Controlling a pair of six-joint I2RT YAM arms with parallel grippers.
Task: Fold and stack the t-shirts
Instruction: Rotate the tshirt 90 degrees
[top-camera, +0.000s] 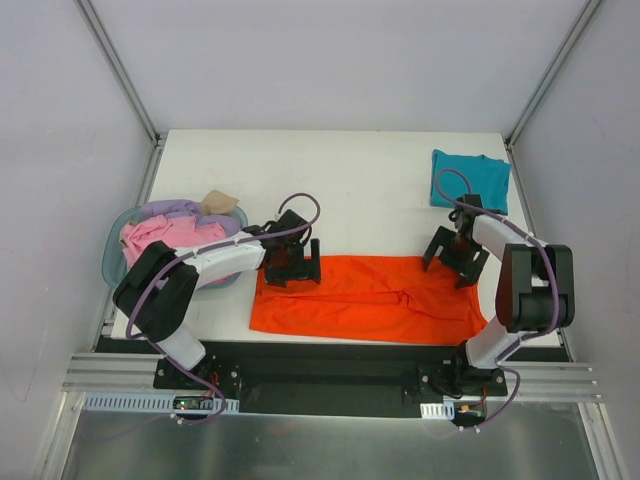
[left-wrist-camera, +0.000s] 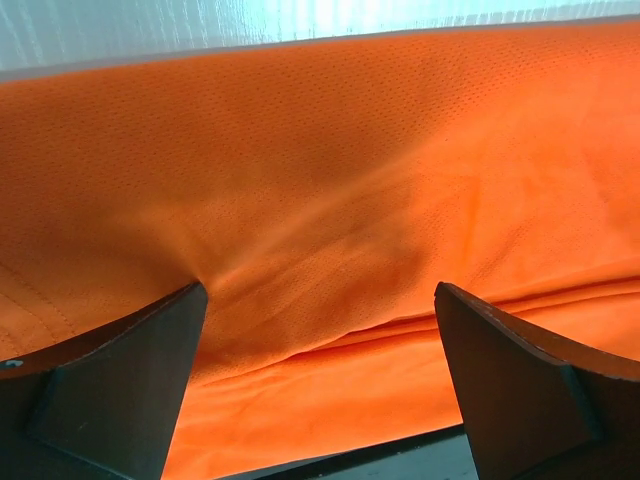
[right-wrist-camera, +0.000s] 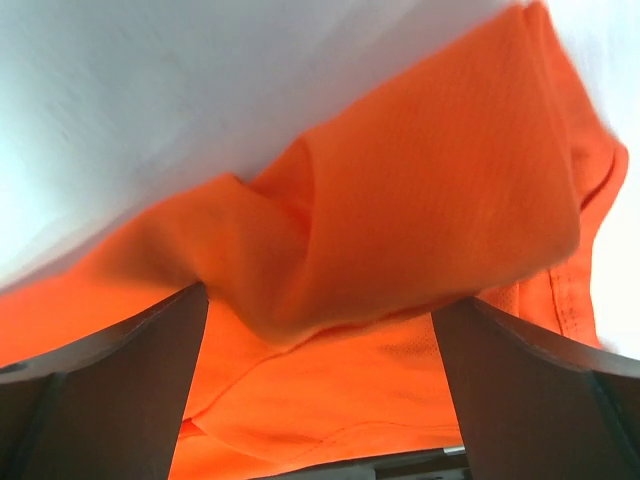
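Observation:
The bright orange-red t-shirt (top-camera: 370, 298) lies folded into a long band across the near middle of the white table (top-camera: 350, 180). My left gripper (top-camera: 295, 268) stands open over the band's far left corner. In the left wrist view the orange cloth (left-wrist-camera: 330, 180) fills the frame beyond the spread jaws of the left gripper (left-wrist-camera: 320, 290). My right gripper (top-camera: 455, 262) is open at the far right corner, where a loose fold of the shirt (right-wrist-camera: 430, 200) bulges between the jaws of the right gripper (right-wrist-camera: 320, 298). A teal t-shirt (top-camera: 470, 178) lies folded at the far right.
A translucent blue basket (top-camera: 108, 255) at the left edge holds a pink shirt (top-camera: 165, 232), a lavender one (top-camera: 175, 209) and a tan one (top-camera: 218, 202). Grey walls close in the table on three sides. A metal rail (top-camera: 330, 375) runs along the near edge.

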